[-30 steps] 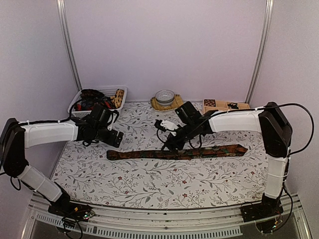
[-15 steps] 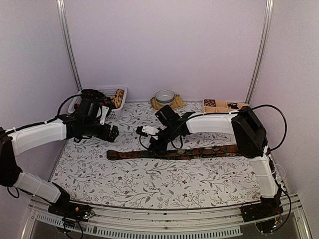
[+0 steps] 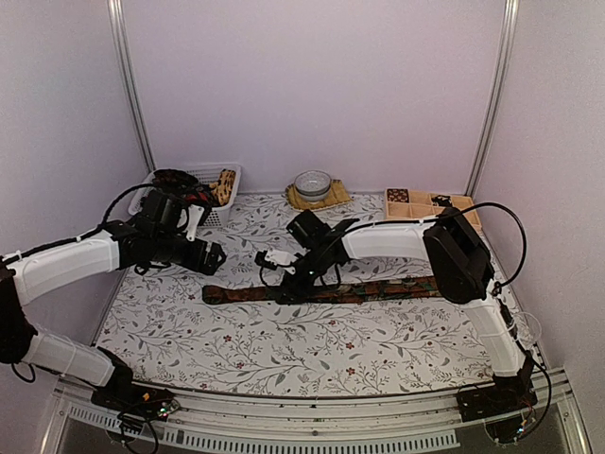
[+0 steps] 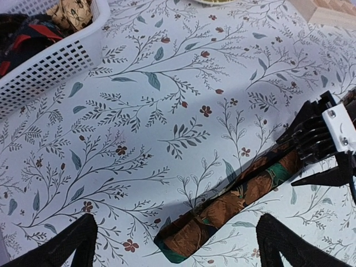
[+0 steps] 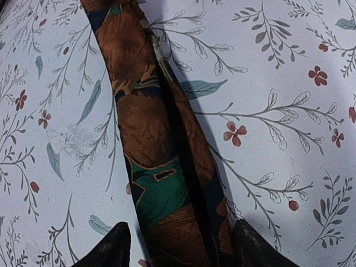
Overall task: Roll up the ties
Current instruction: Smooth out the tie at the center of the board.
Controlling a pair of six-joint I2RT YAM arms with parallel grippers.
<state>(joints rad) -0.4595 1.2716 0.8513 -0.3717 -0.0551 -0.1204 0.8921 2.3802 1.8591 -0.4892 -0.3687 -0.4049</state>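
Our right claw [image 5: 181, 228] stands half open astride the tie [image 5: 161, 139], which lies flat across the table [image 3: 284, 350] from nine to three o'clock, while our left claw [image 4: 177, 228] hangs wide and empty by its nine o'clock end.

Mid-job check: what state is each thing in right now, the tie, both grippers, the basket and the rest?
tie: flat and unrolled, straight across the table.
left gripper: open, hovering by the tie's left end, holding nothing.
right gripper: open, jaws astride the tie.
basket: upright, holding other ties in a heap.
bowl: upright at the back.
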